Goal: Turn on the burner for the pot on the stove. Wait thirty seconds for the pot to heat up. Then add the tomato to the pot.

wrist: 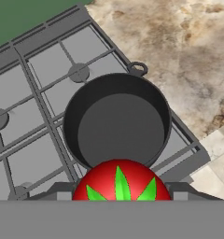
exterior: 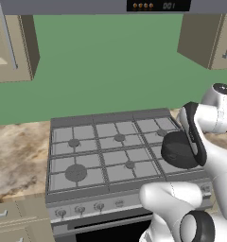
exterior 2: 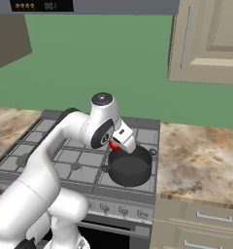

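The tomato (wrist: 121,181) sits gripped between the fingers (wrist: 121,193), held above the near rim of the pot (wrist: 117,122). It looks light, smooth and easily bruised, so a gentle hold across its widest girth suits it. The pot, empty, stands on the stove (exterior: 101,151) at its front right grate. Beside the stove runs a marbled tabletop (exterior 2: 206,165), with green wall behind.

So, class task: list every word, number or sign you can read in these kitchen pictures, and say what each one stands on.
"001": pale digits on the dark display panel above the stove, also in the right base view.
Four small orange marks left of the digits: lights or symbols, too small to read.
Stove knobs: any markings too small to read.
Pot, tomato: no text.
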Controlling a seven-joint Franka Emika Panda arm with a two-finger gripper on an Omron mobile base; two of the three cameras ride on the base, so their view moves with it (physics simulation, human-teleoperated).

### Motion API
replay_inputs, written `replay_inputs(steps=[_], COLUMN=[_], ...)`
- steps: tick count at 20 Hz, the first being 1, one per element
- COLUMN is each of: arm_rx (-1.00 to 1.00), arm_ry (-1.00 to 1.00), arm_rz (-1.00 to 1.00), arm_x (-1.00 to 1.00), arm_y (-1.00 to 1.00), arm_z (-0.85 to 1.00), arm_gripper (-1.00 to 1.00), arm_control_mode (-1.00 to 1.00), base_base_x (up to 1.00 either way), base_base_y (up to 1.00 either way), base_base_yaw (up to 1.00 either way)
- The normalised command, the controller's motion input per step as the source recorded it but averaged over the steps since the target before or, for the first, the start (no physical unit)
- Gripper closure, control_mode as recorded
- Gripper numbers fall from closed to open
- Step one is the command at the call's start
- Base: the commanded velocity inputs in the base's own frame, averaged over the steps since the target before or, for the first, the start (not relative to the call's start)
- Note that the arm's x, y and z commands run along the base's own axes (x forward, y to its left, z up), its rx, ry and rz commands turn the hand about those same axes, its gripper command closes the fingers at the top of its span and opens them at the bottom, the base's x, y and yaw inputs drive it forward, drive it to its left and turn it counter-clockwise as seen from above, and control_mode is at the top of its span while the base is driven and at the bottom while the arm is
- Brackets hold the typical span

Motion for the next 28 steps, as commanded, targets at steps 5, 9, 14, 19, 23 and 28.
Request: replay_inputs(steps=[5, 9, 14, 19, 23, 28], arm_rx=[0.00, 0.00, 0.00, 0.00, 0.00, 0.00], arm_ry=[0.00, 0.00, 0.00, 0.00, 0.00, 0.00], arm_rz=[0.00, 0.00, 0.00, 0.00, 0.00, 0.00], arm_x=[0.00, 0.00, 0.00, 0.00, 0.00, 0.00], arm_y=[0.00, 0.00, 0.00, 0.00, 0.00, 0.00], arm_z=[0.00, 0.00, 0.00, 0.00, 0.00, 0.00], arm_gripper=[1.00, 1.00, 1.00, 1.00, 1.00, 1.00], arm_control_mode=[-1.00, -1.00, -1.00, -1.00, -1.00, -1.00], base_base_x=[0.00, 0.00, 0.00, 0.00, 0.00, 0.00], base_base_y=[0.00, 0.00, 0.00, 0.00, 0.00, 0.00], base_base_yaw=[0.00, 0.00, 0.00, 0.00, 0.00, 0.00])
